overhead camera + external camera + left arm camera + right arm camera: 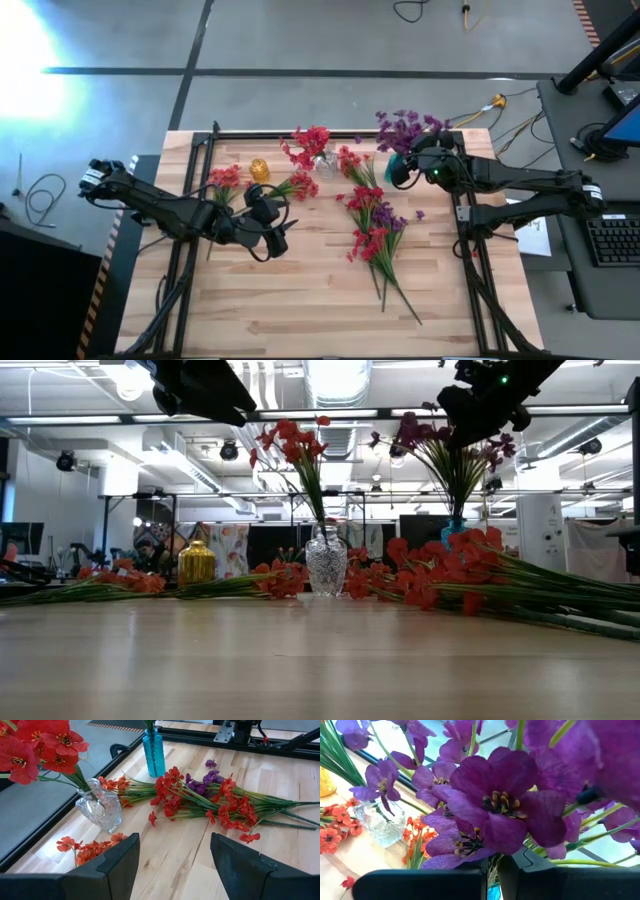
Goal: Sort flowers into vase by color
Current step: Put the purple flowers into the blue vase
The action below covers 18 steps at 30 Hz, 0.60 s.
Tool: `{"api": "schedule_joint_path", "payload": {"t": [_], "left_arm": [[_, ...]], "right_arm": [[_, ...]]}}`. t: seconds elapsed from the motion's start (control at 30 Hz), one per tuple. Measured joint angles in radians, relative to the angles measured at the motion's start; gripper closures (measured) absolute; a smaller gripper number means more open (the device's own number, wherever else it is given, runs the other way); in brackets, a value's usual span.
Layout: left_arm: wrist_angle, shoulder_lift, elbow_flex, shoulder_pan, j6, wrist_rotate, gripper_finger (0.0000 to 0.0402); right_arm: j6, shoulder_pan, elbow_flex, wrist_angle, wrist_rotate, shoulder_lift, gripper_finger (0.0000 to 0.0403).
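Right gripper (402, 170), fingers pressed together with no stem visibly between them, hovers over the blue vase (153, 753) among the purple flowers (405, 128); we judge a careless pull-away could snag those blossoms and tip the vase. Left gripper (268, 232) hangs parted and empty above bare table (300, 300), the loose red and purple sprigs (375, 225) lying well to its right. Our low view shows the gold vase (197, 562) and clear vase (325, 563) upright; only the high view shows the scattered sprigs' full spread.
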<state>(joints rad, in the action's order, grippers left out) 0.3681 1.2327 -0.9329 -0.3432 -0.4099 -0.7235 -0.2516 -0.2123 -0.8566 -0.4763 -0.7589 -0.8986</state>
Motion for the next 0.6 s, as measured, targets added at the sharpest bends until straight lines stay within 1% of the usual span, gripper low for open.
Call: {"api": "schedule_joint_path", "payload": {"t": [0.23,0.6], "left_arm": [[0.000,0.000,0.000,0.000,0.000,0.000,0.0173],[0.000,0.000,0.000,0.000,0.000,0.000,0.0173]], "right_arm": [[0.000,0.000,0.000,0.001,0.000,-0.011,0.0390],[0.000,0.000,0.000,0.002,-0.001,-0.070,0.0390]]}}
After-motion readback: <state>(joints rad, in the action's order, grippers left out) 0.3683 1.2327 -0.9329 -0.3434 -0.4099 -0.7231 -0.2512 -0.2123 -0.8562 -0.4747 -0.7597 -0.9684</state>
